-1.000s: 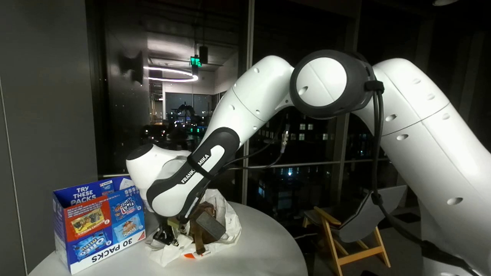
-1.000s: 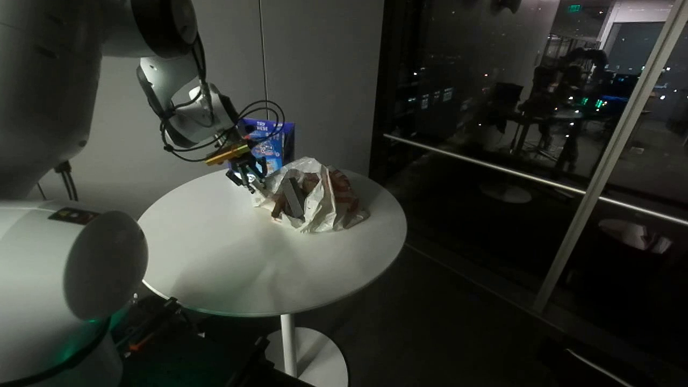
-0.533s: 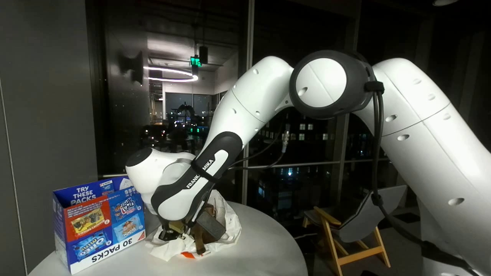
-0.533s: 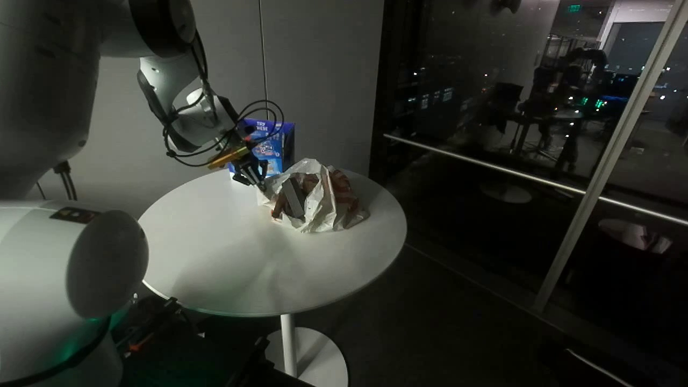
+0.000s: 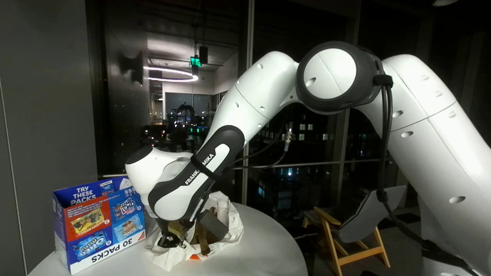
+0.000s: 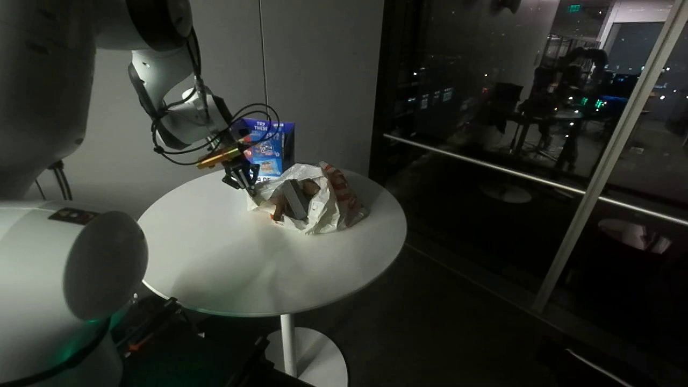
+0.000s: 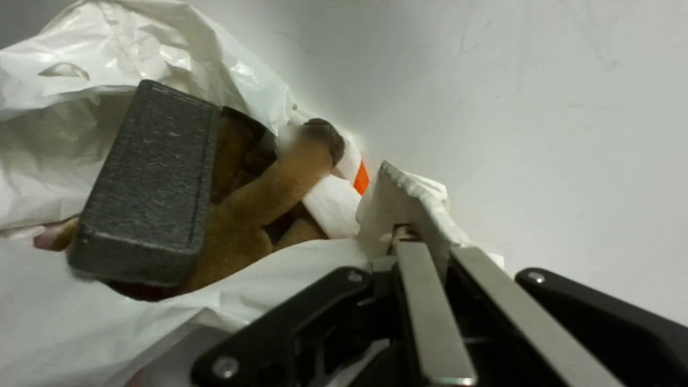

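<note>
Looking closely, we see the gripper (image 7: 438, 248) narrowly pinching the white plastic bag (image 7: 242, 290) near the edge of the table (image 6: 215, 252); a dark grey block (image 7: 150, 183) rests in its opening.

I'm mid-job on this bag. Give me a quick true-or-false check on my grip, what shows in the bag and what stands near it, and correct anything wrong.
1. The gripper is shut on an edge of the white plastic bag. True.
2. The dark grey block lies underneath the brown fuzzy item. False: the block lies on top of it.
3. The blue snack box stands on the table, outside the bag. True.
4. The bag's mouth is closed. False: it gapes open, showing the block and the fuzzy item.
5. The dark grey block is clear of the gripper. True.
6. The tabletop is square. False: it is round.
</note>
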`<state>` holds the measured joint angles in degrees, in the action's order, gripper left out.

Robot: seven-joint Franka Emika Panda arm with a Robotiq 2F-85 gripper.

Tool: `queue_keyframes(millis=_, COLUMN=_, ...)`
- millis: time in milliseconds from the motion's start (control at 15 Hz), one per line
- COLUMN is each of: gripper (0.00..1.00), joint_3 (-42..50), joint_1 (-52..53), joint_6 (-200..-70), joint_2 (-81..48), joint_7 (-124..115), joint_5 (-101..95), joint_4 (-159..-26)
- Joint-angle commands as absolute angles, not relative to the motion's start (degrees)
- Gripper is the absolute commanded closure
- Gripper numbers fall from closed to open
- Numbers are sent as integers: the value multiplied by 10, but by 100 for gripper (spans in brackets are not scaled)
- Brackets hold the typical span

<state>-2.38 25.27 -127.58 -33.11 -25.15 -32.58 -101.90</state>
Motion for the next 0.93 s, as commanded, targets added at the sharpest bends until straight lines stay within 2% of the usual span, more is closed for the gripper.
queue_keyframes(millis=0, gripper=91, joint_3=-46, joint_1=239, joint_6=-1267, joint_2=-274, joint_7=-217, joint_5=-286, joint_4=-1076)
queue_keyframes(millis=467, gripper=91, joint_3=-85, joint_1=223, joint_6=-1249, joint_2=-231, joint_7=-132, joint_5=-220, joint_4=-1128)
queue_keyframes(millis=867, gripper=91, joint_3=-86, joint_1=238, joint_6=-1222, joint_2=-186, joint_7=-178, joint_5=-246, joint_4=-1164)
